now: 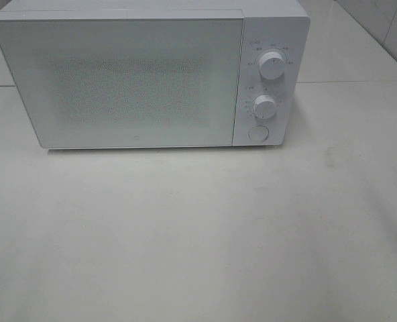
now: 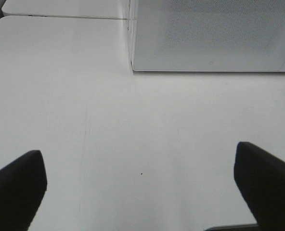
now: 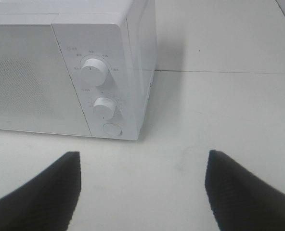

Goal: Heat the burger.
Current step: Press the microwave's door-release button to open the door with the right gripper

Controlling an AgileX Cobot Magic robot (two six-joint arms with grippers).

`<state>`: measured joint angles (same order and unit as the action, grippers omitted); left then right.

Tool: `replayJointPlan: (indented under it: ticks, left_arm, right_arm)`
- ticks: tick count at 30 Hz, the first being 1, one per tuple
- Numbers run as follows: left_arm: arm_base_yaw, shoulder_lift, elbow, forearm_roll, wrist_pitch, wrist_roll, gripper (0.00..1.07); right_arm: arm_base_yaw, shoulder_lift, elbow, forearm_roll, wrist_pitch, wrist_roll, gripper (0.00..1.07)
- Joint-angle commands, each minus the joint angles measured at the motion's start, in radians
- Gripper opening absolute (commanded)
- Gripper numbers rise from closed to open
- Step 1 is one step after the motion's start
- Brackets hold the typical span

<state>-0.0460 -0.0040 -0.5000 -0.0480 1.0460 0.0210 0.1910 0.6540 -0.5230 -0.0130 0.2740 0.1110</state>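
Burger is not showing in any view, so its place and facing cannot be told. The white microwave [image 1: 118, 80] is sitting on the table [image 1: 198, 235] with its door shut, its speckled front hiding the inside. The left claw [image 2: 140, 166] is hanging wide open over the table before the door, gripping nothing. The right claw [image 3: 142, 161] is gaping too, likewise gripping nothing, facing the two knobs [image 3: 94, 72] and the round button [image 3: 112, 129].
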Motion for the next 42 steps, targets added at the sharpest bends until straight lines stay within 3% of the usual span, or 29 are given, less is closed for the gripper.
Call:
replayJointPlan:
  ticks: [1, 30, 36, 42]
  left_arm:
    - [0.002, -0.02, 0.003, -0.006, -0.009, -0.001, 0.98]
    - [0.002, -0.02, 0.003, -0.006, -0.009, -0.001, 0.98]
    - [0.002, -0.02, 0.003, -0.006, -0.009, -0.001, 0.98]
    - [0.002, -0.02, 0.003, -0.006, -0.009, -0.001, 0.98]
  right_arm:
    - [-0.004, 0.062, -0.008, -0.005, -0.098, 0.005, 0.72]
    - [0.0, 0.555, 0.004, 0.013, -0.841, -0.001, 0.72]
    - [0.008, 0.603, 0.065, 0.168, -0.956, -0.077, 0.72]
    - [0.11, 0.659, 0.114, 0.334, -1.044, -0.213, 0.72]
